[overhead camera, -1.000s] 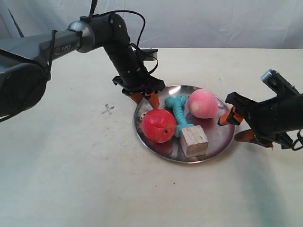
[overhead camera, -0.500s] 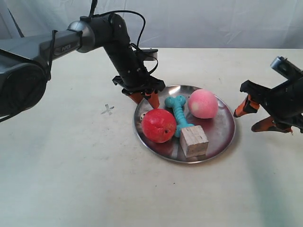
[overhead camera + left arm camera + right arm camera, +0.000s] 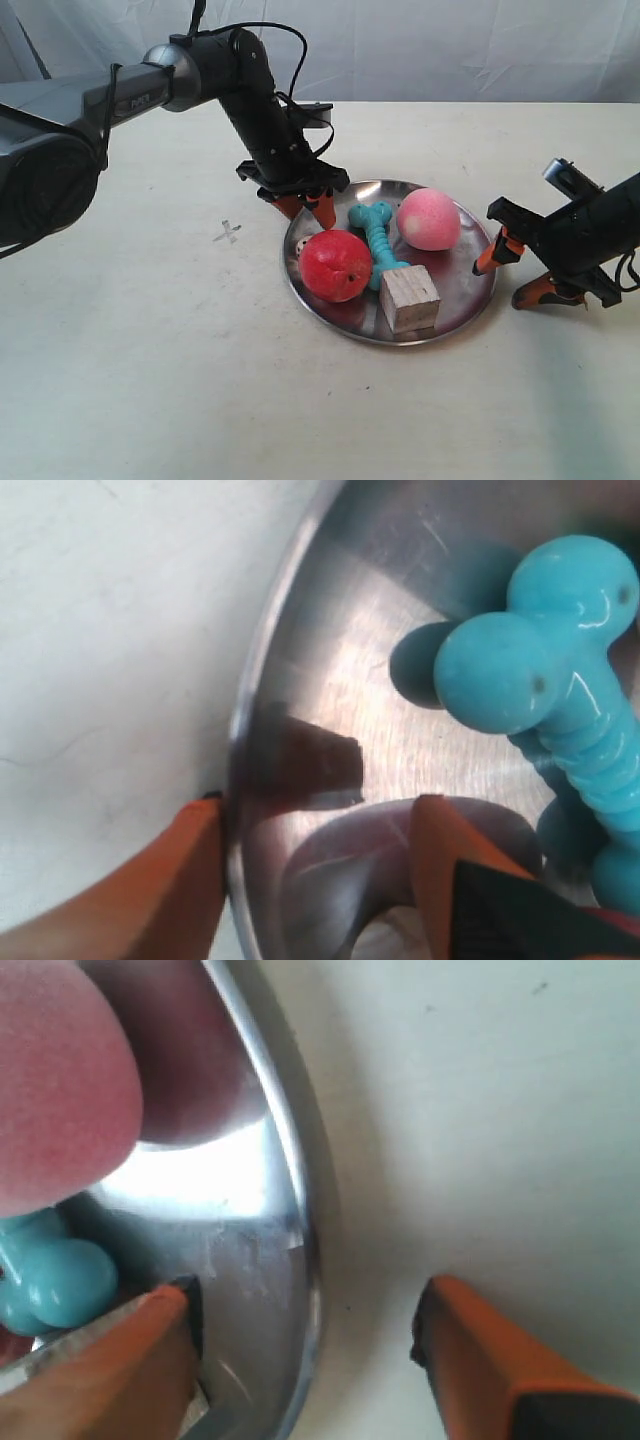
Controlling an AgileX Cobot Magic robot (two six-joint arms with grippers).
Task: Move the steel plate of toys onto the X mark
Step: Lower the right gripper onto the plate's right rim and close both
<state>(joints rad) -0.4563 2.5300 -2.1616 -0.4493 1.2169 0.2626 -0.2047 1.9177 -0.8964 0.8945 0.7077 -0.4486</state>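
Note:
The steel plate [image 3: 462,272] lies on the table holding a red fruit [image 3: 335,265], a pink peach [image 3: 428,218], a turquoise bone [image 3: 380,240] and a wooden cube [image 3: 409,297]. The X mark [image 3: 228,232] is on the table, left of the plate. My left gripper [image 3: 305,208] is open astride the plate's far-left rim [image 3: 240,730], one finger outside against the rim and one inside near the bone [image 3: 540,660]. My right gripper [image 3: 503,282] is open astride the right rim [image 3: 290,1190], with the peach [image 3: 60,1090] close by.
The table is a pale cloth-like surface with a white backdrop behind it. The left arm's dark links [image 3: 230,80] reach in from the exterior view's upper left, over the area behind the X mark.
My right gripper swung away to the right, then came back lower and now straddles the plate's right rim. The left arm, plate and toys have not moved.

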